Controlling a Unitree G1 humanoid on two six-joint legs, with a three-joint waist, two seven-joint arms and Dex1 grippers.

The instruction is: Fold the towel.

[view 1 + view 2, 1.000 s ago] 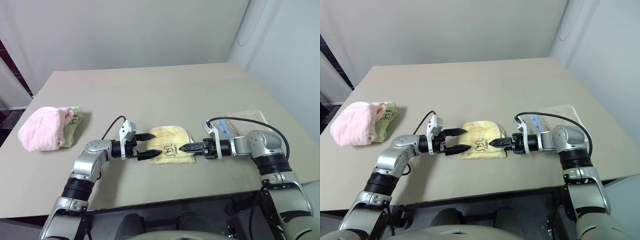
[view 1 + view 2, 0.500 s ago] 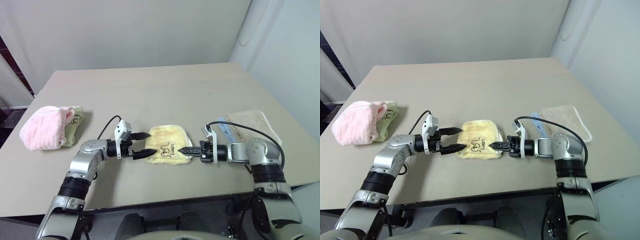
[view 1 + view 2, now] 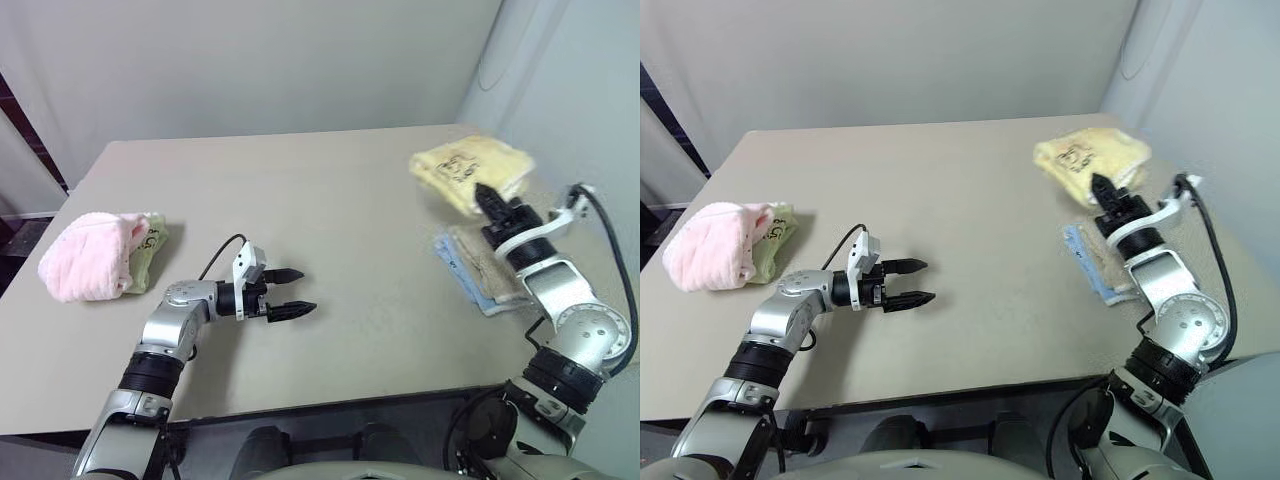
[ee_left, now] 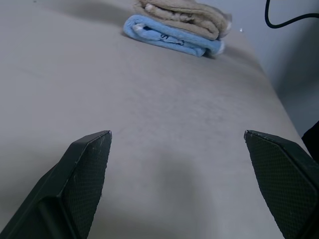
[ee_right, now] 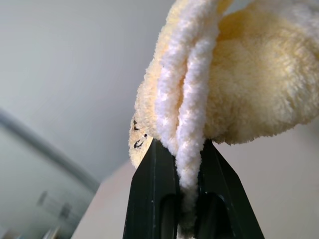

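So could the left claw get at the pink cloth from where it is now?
Probably yes: the left claw is open and holds nothing, and bare table lies between it and the pink cloth.

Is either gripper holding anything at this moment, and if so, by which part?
The right gripper is shut on the folded yellow towel, pinching its stacked edge and holding it above the table. The left gripper is open and holds nothing.
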